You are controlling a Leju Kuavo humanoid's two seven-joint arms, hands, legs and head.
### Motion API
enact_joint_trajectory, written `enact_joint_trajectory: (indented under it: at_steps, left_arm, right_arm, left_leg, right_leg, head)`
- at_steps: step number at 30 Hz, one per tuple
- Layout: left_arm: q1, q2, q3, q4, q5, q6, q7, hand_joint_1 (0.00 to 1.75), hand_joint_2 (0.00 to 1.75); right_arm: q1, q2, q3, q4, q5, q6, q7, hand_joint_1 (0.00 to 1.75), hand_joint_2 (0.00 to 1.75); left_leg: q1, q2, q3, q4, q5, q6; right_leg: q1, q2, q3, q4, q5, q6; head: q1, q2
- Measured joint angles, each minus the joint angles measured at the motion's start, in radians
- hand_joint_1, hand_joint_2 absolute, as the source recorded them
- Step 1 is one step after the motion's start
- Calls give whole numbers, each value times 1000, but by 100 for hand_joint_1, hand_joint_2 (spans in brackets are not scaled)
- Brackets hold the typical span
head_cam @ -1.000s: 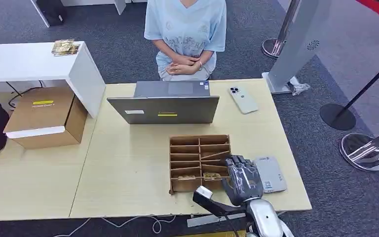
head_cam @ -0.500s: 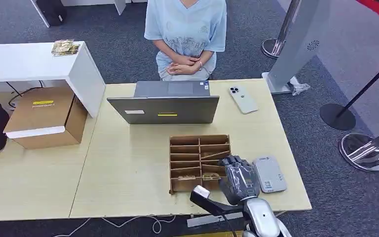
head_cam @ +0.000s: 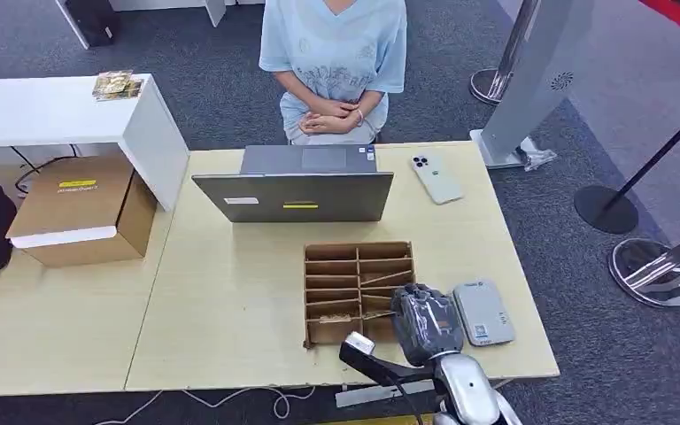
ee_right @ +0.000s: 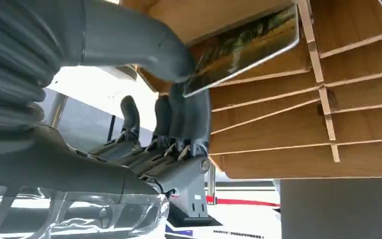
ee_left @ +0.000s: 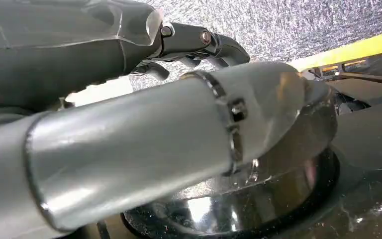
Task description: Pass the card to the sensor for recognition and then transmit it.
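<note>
Now right hand [ee_right: 179,99] pinches the card [ee_right: 243,47] — edge-up, long axis along its slot

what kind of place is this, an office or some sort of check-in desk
Most likely a reception or check-in desk in an office-like hall. A person sits behind a laptop at a light wooden table, a grey card reader lies beside a cardboard card rack, and queue-barrier posts stand on grey carpet.
</note>
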State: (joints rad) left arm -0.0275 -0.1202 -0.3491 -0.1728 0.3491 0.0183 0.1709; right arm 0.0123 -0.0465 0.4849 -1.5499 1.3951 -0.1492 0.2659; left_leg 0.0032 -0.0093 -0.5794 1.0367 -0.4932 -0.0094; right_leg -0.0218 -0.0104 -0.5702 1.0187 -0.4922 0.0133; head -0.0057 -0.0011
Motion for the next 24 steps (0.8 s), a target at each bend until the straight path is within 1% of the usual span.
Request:
enact_joint_trajectory:
  at_steps: [1, 2, 3, 8, 9, 15, 24]
  left_arm:
    - [0, 0, 0, 0, 0, 0, 0, 0, 0]
    - [0, 0, 0, 0, 0, 0, 0, 0, 0]
    - [0, 0, 0, 0, 0, 0, 0, 0, 0]
    - [0, 0, 0, 0, 0, 0, 0, 0, 0]
    - [0, 0, 0, 0, 0, 0, 0, 0, 0]
    - [0, 0, 0, 0, 0, 0, 0, 0, 0]
    - [0, 0, 0, 0, 0, 0, -3, 0, 0]
  right_arm:
    - [0, 0, 0, 0, 0, 0, 0, 134, 175]
    - [0, 0, 0, 0, 0, 0, 0, 131, 175]
    - [0, 0, 0, 0, 0, 0, 0, 136, 175]
    - [0, 0, 0, 0, 0, 0, 0, 140, 175]
    - [0, 0, 0, 0, 0, 0, 0, 143, 175]
    - [0, 0, 0, 0, 0, 0, 0, 143, 175]
    - [0, 1, 0, -1, 0, 0, 2, 148, 175]
  left_leg:
    - [0, 0, 0, 0, 0, 0]
    - [0, 0, 0, 0, 0, 0]
    - [0, 0, 0, 0, 0, 0]
    - [0, 0, 0, 0, 0, 0]
    - [0, 0, 0, 0, 0, 0]
    - [0, 0, 0, 0, 0, 0]
    - [0, 0, 0, 0, 0, 0]
  right_leg:
    - [0, 0, 0, 0, 0, 0]
    - [0, 0, 0, 0, 0, 0]
    - [0, 0, 0, 0, 0, 0]
    - [0, 0, 0, 0, 0, 0]
    - [0, 0, 0, 0, 0, 0]
    - [0, 0, 0, 0, 0, 0]
    - [0, 0, 0, 0, 0, 0]
  head:
    - [0, 0]
    - [0, 0]
    - [0, 0]
    - [0, 0]
    - [0, 0]
    - [0, 0]
    - [0, 0]
